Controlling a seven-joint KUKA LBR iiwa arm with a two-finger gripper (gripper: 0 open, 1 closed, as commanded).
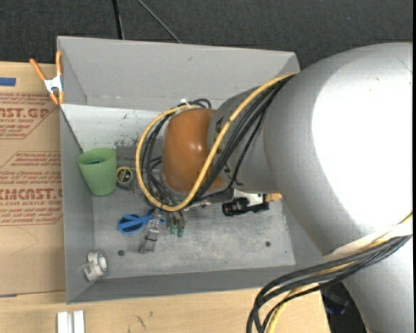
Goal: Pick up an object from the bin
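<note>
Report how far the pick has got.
Done: the gripper is down in the bin, beside a small blue thing and a grey metal piece. In hand: nothing seen held. Left: grasping one and lifting it out.

The bin (194, 68) is plain grey, its floor flecked with dark scuffs. Left of the end effector (163, 229) stands a light green cup (98, 171), and just beside the end effector lies a bright blue piece (132, 223). To its right is a black pen-like thing (244, 205) with a white band. Well apart, down-left, sits a silvery-white bit (95, 264). The wrist cover (187, 148) is orange-brown, looped by yellow and black cables (168, 205). The arm (340, 144) is silver-grey.
</note>
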